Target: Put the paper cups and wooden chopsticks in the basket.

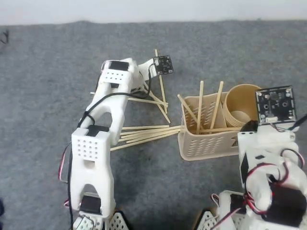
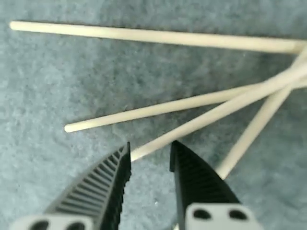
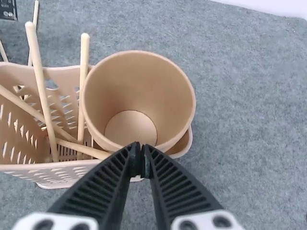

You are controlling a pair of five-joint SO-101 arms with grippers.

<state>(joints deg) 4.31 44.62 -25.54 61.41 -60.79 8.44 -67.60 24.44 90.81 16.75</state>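
Grey carpet point(image 1: 48, 72) — basket point(image 1: 206, 143): 4 chopsticks point(image 3: 41, 91), stacked cups point(image 3: 144, 96) | left claw point(image 2: 149, 158) open | right claw point(image 3: 142, 153) closed

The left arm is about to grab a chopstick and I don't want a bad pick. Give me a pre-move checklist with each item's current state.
1. Left gripper open: ok.
2. One chopstick has its end between the fingers: ok.
3. That chopstick is free of the others: not ok. The neighbouring chopsticks meet it farther along.
4. Basket upright, with room beside the paper cup: ok.
5. Right gripper free of the paper cup: ok. It is shut above the rim.
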